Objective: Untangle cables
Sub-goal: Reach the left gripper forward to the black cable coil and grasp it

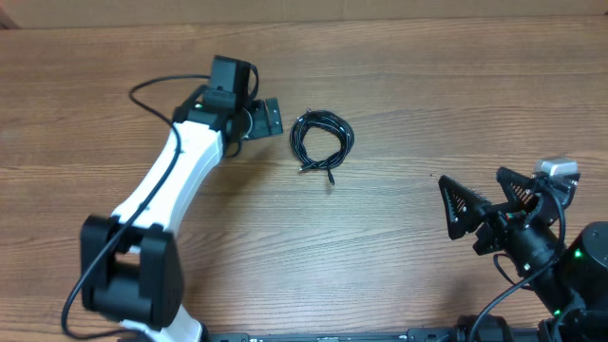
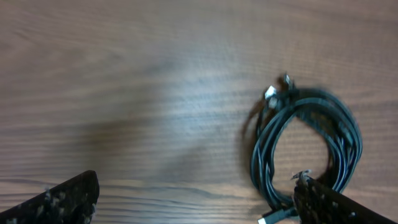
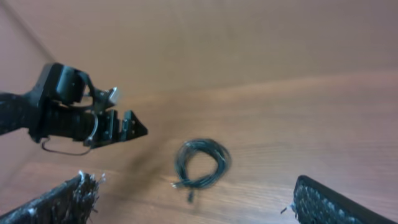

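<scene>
Near the middle of the wooden surface (image 1: 408, 85), the cable (image 1: 321, 142) is seen wound into a loose dark coil, with connector ends poking out at its rim. Just beside it, but apart from it, the left gripper (image 1: 268, 116) is held with its jaws spread and nothing between them. From the left wrist, the coil's lower edge is partly hidden by one finger (image 2: 339, 206). The right gripper (image 1: 486, 201) is seen well apart from the coil, its jaws likewise spread wide and empty.
</scene>
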`<move>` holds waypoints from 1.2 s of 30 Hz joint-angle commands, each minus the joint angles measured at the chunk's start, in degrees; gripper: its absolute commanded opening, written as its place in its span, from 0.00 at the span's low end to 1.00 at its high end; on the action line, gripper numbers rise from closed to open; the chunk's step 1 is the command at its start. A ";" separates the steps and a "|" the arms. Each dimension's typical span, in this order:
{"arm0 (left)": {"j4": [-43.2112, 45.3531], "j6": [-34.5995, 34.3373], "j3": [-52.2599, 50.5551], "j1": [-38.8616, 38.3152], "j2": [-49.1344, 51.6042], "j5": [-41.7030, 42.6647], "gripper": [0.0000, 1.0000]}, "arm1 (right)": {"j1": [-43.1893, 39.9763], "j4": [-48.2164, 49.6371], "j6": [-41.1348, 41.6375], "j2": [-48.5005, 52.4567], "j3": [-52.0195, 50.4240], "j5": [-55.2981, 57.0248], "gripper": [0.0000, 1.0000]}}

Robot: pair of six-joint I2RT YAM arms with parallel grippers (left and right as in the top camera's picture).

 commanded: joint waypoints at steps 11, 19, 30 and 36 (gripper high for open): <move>6.29 -1.64 0.66 -6.40 11.85 6.12 1.00 | 0.22 -2.78 5.03 0.81 -1.62 4.81 1.00; 7.37 -9.38 0.66 -7.87 13.99 -5.53 0.96 | 0.22 -5.25 4.98 0.92 -1.64 2.97 1.00; 7.30 -9.97 0.66 -7.87 16.59 -6.67 0.78 | 0.22 -6.67 4.98 0.92 -1.64 2.97 0.94; 8.07 -11.58 0.66 -7.87 20.35 -6.23 0.75 | 0.22 -6.84 4.96 0.92 -1.64 2.97 0.94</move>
